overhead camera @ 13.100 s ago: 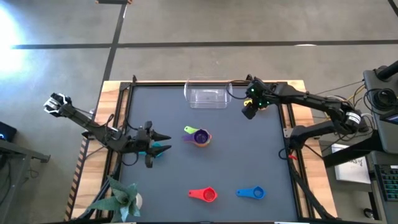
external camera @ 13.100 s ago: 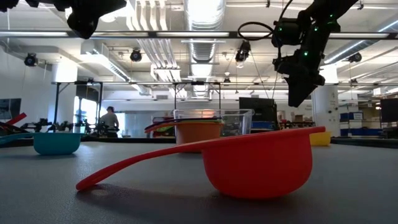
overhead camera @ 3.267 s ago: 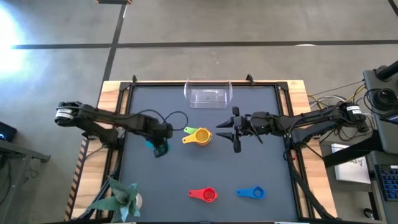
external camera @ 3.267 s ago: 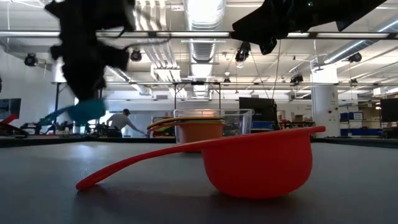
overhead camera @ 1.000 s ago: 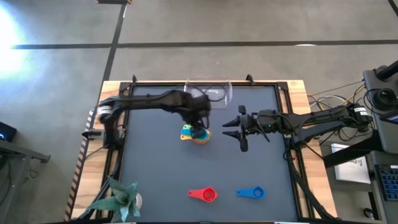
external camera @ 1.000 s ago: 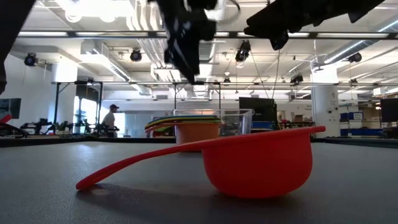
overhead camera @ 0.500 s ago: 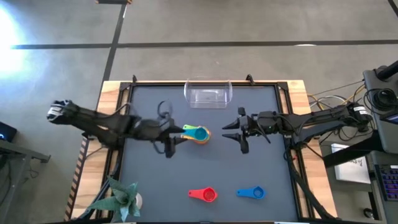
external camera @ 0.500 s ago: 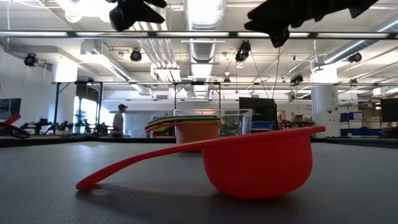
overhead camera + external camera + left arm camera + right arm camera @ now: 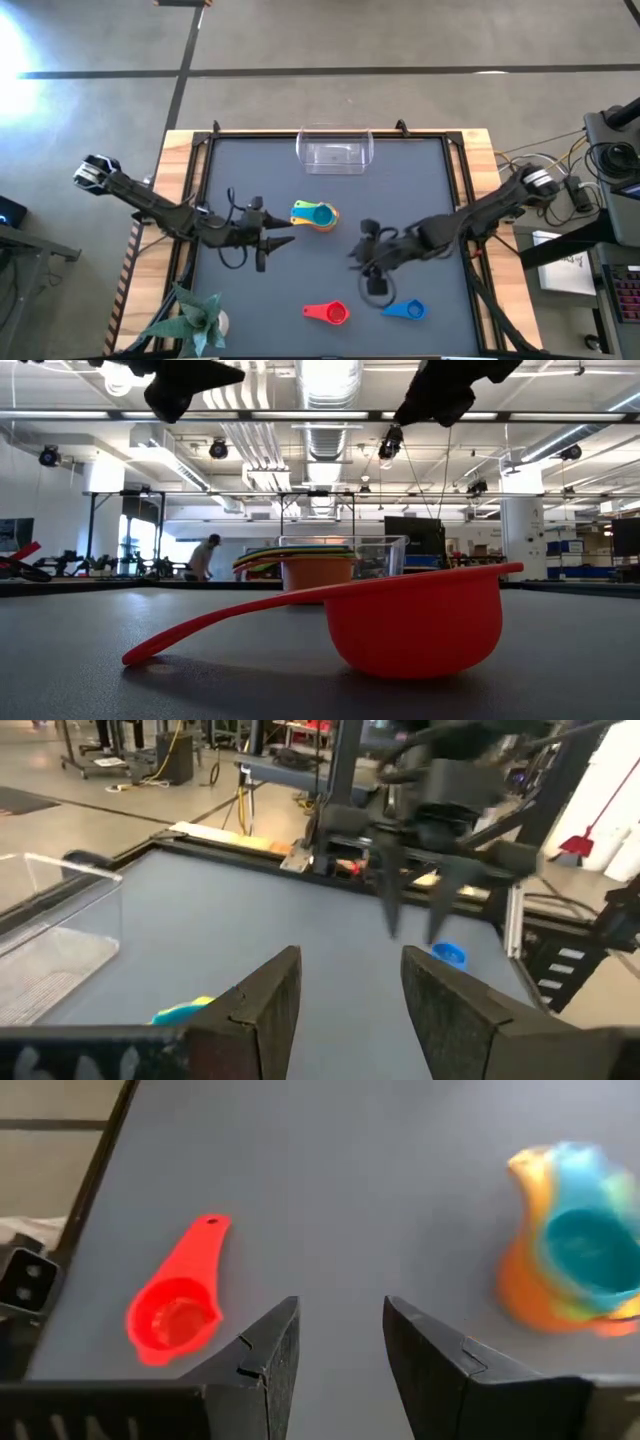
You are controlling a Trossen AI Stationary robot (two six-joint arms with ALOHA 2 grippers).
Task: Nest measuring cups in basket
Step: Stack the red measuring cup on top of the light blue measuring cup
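Note:
A stack of nested measuring cups [image 9: 316,216] stands on its orange bottom cup mid-table, teal cup on top, also seen as the stack [image 9: 570,1270]. The red cup [image 9: 328,313] and the blue cup [image 9: 403,309] lie on their bowls near the table's near edge. The clear basket [image 9: 334,150] stands at the far edge and holds no cup. My left gripper [image 9: 283,240] hovers open just left of the stack. My right gripper [image 9: 358,262] hovers open between the stack and the blue cup, with the red cup [image 9: 170,1310] ahead of it.
A green plant [image 9: 195,318] stands at the table's near left corner. A raised black frame [image 9: 200,200] borders the mat. In the low view the red cup [image 9: 400,620] fills the foreground, with the stack [image 9: 318,568] and basket [image 9: 350,555] behind. A person moves far off in the room.
My left gripper has drawn back from above the stack toward the table's left and near edge, and the teal cup now sits on top of the stack. My right gripper has swung from right of the stack toward the near edge and leftward, coming closer to the red and blue cups.

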